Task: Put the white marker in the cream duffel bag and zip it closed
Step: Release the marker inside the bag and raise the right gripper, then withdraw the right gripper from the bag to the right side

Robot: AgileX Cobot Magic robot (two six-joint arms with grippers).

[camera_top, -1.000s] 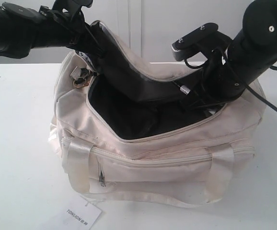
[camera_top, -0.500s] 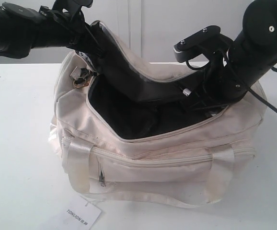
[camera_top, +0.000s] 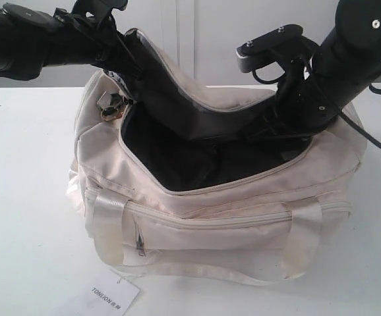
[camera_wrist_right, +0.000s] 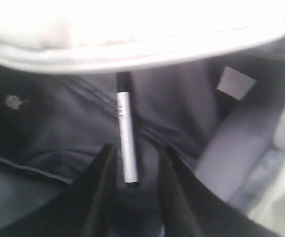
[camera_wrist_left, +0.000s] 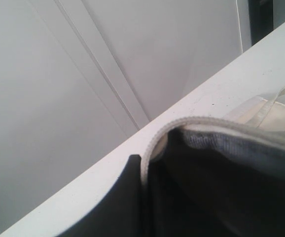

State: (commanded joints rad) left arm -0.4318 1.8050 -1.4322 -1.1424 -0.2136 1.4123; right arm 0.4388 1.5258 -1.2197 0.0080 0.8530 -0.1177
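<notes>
Mouth of the duffel bag [camera_top: 210, 217]: open gap at centre and left above dark lining [camera_top: 171, 158]; lifted flap [camera_top: 177, 99] bounds the rear, right arm [camera_top: 322, 85] blocks the right end; bench [camera_top: 26, 197] in front free beside paper tag [camera_top: 111, 297].

Bright even light; blurry, overexposed cream duffel bag [camera_wrist_right: 132, 42]

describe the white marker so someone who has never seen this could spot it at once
Find the cream duffel bag on the white table, its top unzipped. Inside, on the dark lining, the white marker lies in the gap between the right gripper's open fingers. It is a slim white stick with black ends, unlike the flat grey square label nearby.
</notes>
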